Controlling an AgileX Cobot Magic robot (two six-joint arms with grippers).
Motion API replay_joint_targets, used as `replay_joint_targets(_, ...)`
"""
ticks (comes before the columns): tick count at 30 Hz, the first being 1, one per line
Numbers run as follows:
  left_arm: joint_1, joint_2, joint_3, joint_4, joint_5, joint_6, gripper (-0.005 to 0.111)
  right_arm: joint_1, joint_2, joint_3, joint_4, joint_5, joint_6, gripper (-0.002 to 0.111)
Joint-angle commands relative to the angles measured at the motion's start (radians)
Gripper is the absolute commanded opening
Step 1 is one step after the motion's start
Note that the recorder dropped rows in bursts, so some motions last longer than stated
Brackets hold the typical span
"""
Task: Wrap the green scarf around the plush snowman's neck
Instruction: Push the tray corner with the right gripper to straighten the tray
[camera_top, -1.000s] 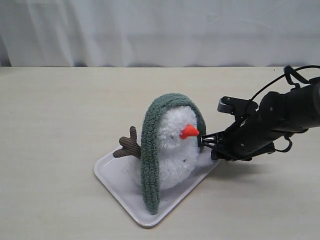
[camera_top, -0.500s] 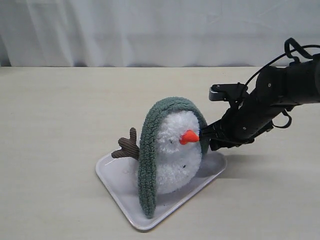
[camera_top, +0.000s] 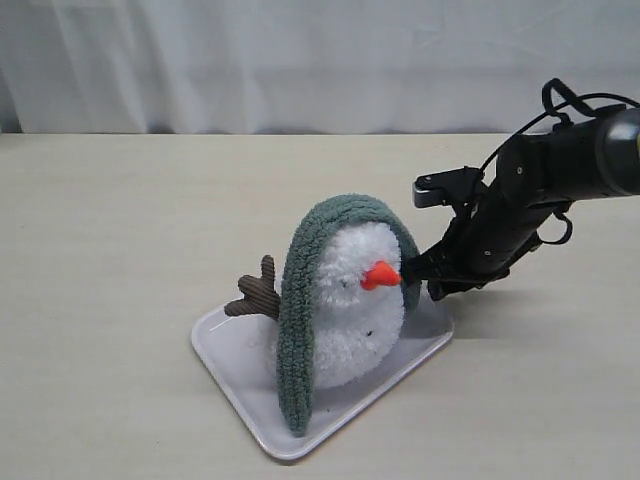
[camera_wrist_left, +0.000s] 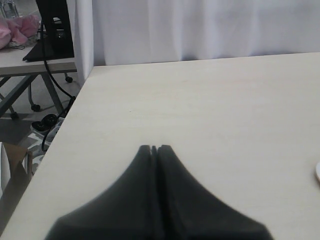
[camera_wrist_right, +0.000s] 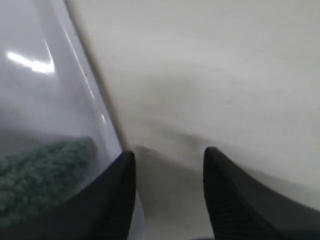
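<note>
The plush snowman (camera_top: 355, 320) sits on a white tray (camera_top: 235, 365), its orange nose (camera_top: 380, 274) pointing right. The green scarf (camera_top: 298, 310) lies arched over the top of its head; one end hangs down the front to the tray, the other falls behind the nose side. The neck does not show in the fluff. My right gripper (camera_top: 412, 277) is beside that far scarf end, at the tray's right edge. In the right wrist view it (camera_wrist_right: 169, 152) is open and empty, with the scarf end (camera_wrist_right: 45, 170) beside one finger. My left gripper (camera_wrist_left: 155, 147) is shut over bare table.
A brown twig arm (camera_top: 258, 290) sticks out on the snowman's left. The tray rim (camera_wrist_right: 95, 95) runs just beside my right fingers. A white curtain (camera_top: 320, 60) backs the table. In the left wrist view the table edge (camera_wrist_left: 65, 125) drops to a floor with cables.
My right arm has lifted and swung back, its tips staying by the scarf end near the nose. The tray and snowman stayed about in place, the tray only turning a little. The right jaws stand a little wider.
</note>
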Motion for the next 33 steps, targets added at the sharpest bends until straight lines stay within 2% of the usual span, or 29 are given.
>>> replay_joint_targets(1, 0.001, -0.003, 0.004, 0.000, -0.011, -0.002, 0.000, -0.006, 0.022, -0.005, 0.066, -0.004, -0.103, 0.042)
replay_joint_targets(6, 0.001, -0.003, 0.004, 0.000, -0.011, -0.002, 0.000, -0.006, 0.027, -0.005, 0.155, -0.003, -0.171, 0.042)
replay_joint_targets(11, 0.001, -0.003, 0.004, 0.000, -0.011, -0.002, 0.000, -0.006, 0.027, -0.005, 0.161, 0.018, -0.183, 0.040)
replay_joint_targets(14, 0.001, -0.003, 0.004, 0.000, -0.011, -0.002, 0.000, -0.006, 0.027, -0.003, 0.163, 0.040, -0.183, 0.032)
replay_joint_targets(21, 0.001, -0.003, 0.004, 0.000, -0.011, -0.002, 0.000, -0.006, 0.027, -0.001, 0.199, 0.058, -0.181, 0.004)
replay_joint_targets(33, 0.001, -0.003, 0.004, 0.000, -0.011, -0.002, 0.000, -0.008, 0.027, 0.093, 0.240, -0.051, -0.056, 0.004)
